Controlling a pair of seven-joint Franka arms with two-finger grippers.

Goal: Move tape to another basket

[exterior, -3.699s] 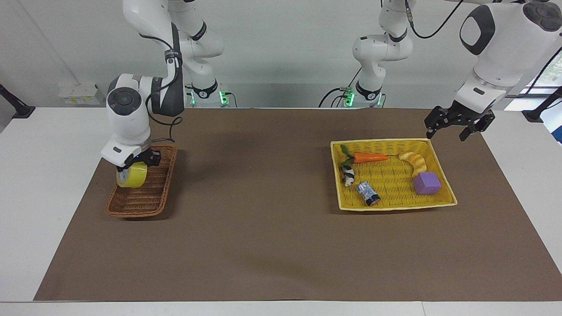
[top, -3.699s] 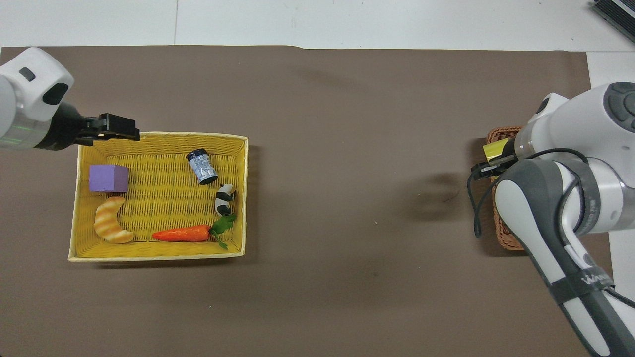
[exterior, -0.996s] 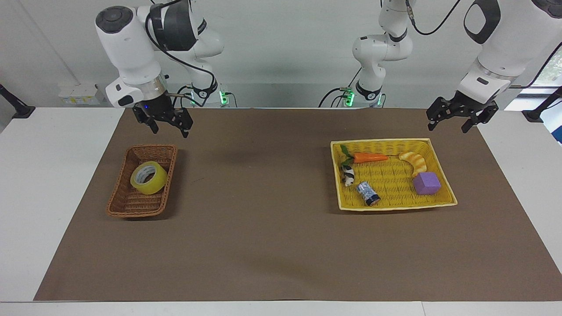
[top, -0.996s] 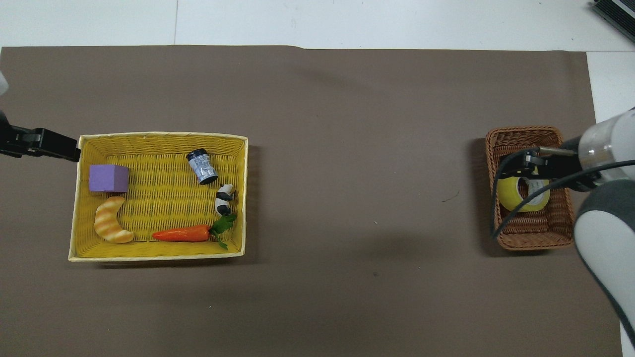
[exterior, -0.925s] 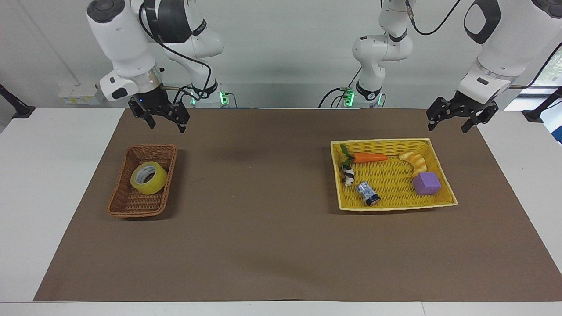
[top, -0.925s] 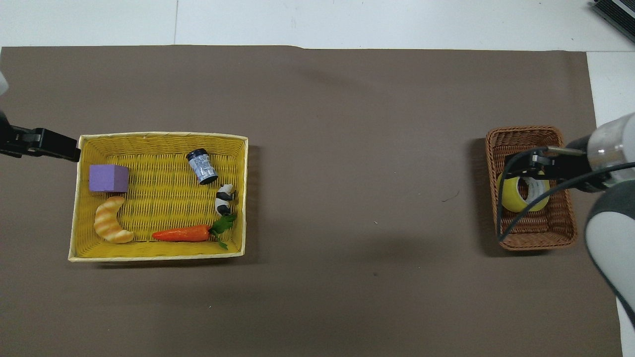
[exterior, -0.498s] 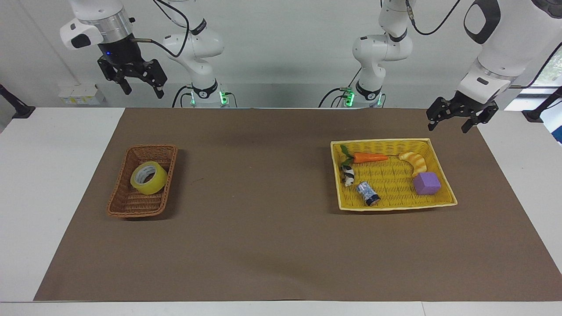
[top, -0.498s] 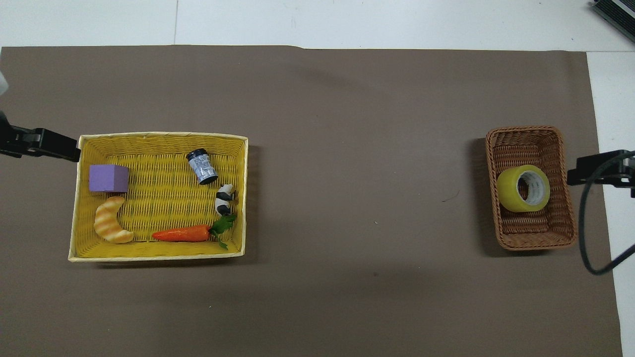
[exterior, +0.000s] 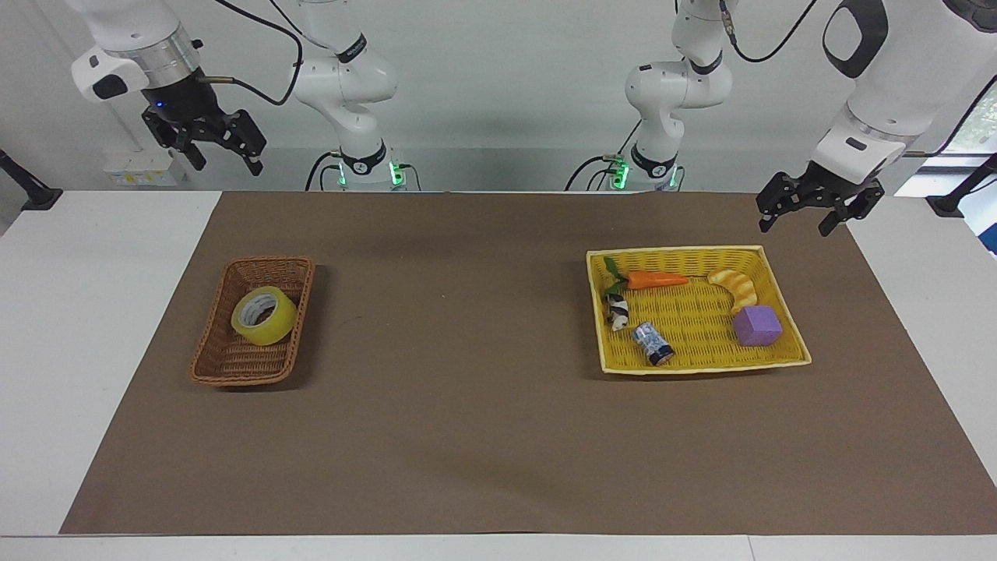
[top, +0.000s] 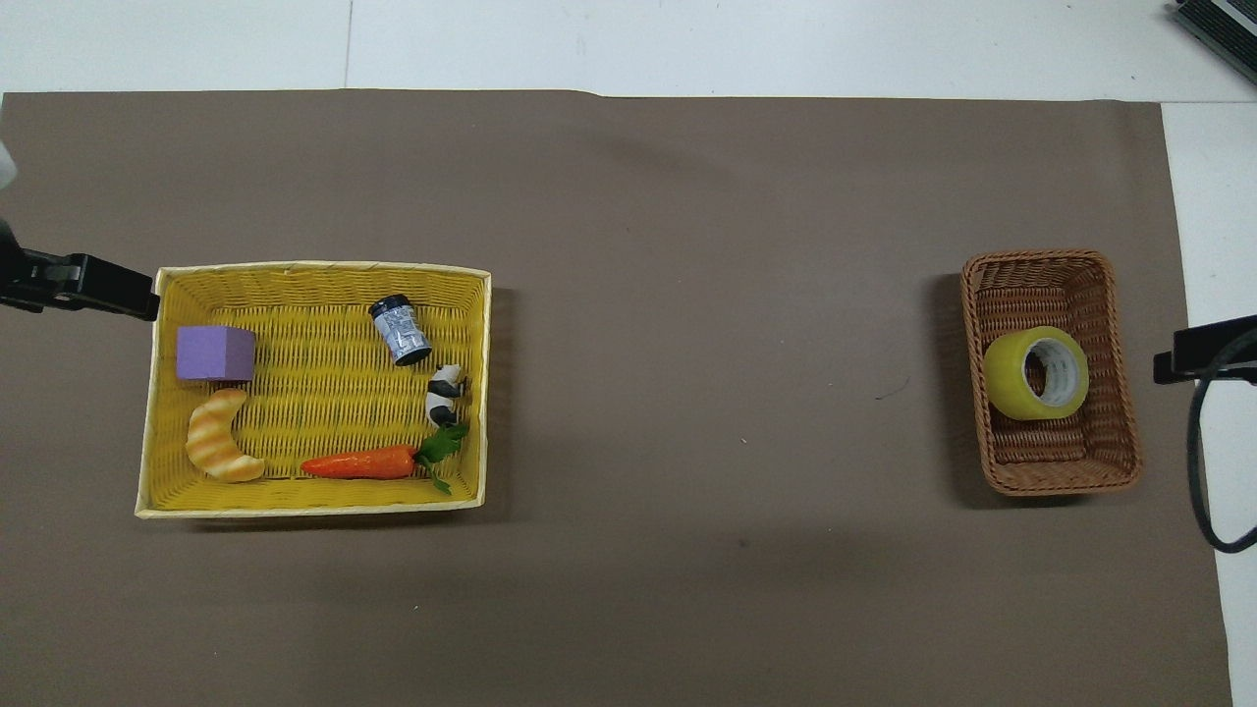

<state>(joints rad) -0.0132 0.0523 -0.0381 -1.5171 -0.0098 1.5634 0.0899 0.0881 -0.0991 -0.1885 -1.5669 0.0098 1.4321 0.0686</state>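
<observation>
The tape (exterior: 263,315) is seen lying inside the brown wicker basket (exterior: 220,368), propped at a slant toward the half of the basket nearer the robots, its pale core opening turned up and outward and its rim leaned against the basket wall. It is judged to be a stiff, light-to-moderate ring with a smooth, rather slippery film wound on a rigid core, so little give is expected under a pinch and no fragility is feared; a sure hold is best taken across the wall of the ring, one finger inside the core and one on the outer face, or across its flat width, since a pinch over the rounded outside could let it roll or slide. By the look of things the roll is already set in its basket, and nothing more seems called for. The yellow basket (exterior: 793,364) stands well apart toward the left arm's end of the table and is filled with a carrot (exterior: 653,280), a purple block (exterior: 756,325), a small can (exterior: 653,344) and other small items. The right gripper (exterior: 207,143) is held high above the table edge by its own base, fingers spread and empty. The left gripper (exterior: 811,209) hangs just past the yellow basket's corner, likewise spread, holding nothing and waiting.
</observation>
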